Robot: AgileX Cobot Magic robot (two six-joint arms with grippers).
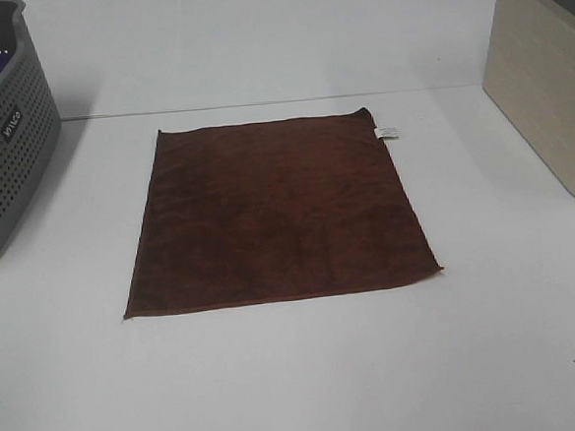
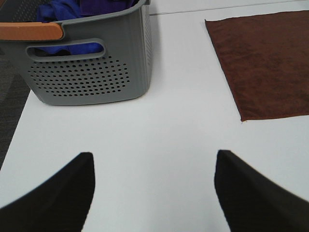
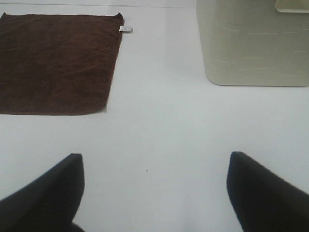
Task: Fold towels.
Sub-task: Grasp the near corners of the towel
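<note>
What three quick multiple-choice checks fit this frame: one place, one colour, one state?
1. In the high view, where is the grey basket relative to the towel?
A. To its left, apart from it
B. To its right
C. On top of it

2. What colour is the tag at the towel's corner?
A. Black
B. White
C. Yellow

3. How does the towel lie?
A. Folded in half
B. Bunched in a heap
C. Spread flat, unfolded

Answers:
1 A: the basket is at the left edge, with bare table between it and the towel.
2 B: the small tag at the far right corner is white.
3 C: all four edges show around one flat layer.
</note>
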